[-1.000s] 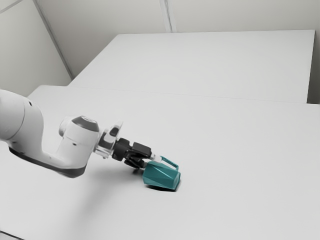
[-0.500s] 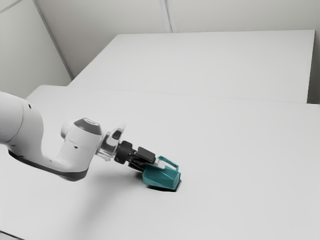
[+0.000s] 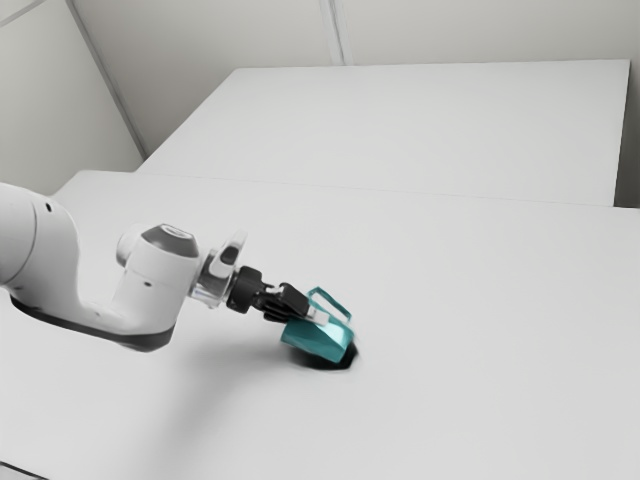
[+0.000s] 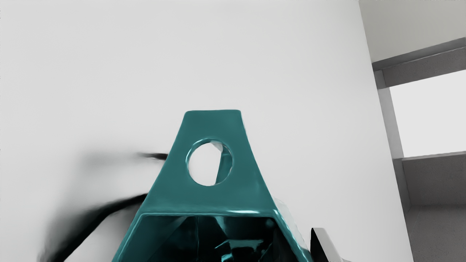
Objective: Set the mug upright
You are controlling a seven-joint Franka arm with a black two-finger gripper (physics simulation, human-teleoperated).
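In the exterior view the teal mug (image 3: 322,338) hangs tilted just over the table, its handle upward, its base toward the exterior view's right and lower than its mouth. My gripper (image 3: 315,317) is shut on the mug at the mouth end, by the handle. The wrist view looks into the dark mouth of the mug (image 4: 214,199), with the handle and its round hole beyond the rim. There my gripper (image 4: 325,245) has one fingertip along the outside of the mug's wall; the other is hidden.
The white table (image 3: 480,330) stretches around the mug, with a dark shadow under it. A second white surface (image 3: 420,130) stands beyond, against pale walls. Past the table's edge in the wrist view is a grey frame (image 4: 429,182) around a bright opening.
The mug has come up off the table with my gripper and tipped, its base now pointing more downward. Earlier it lay on its side. My fingers have closed on it.
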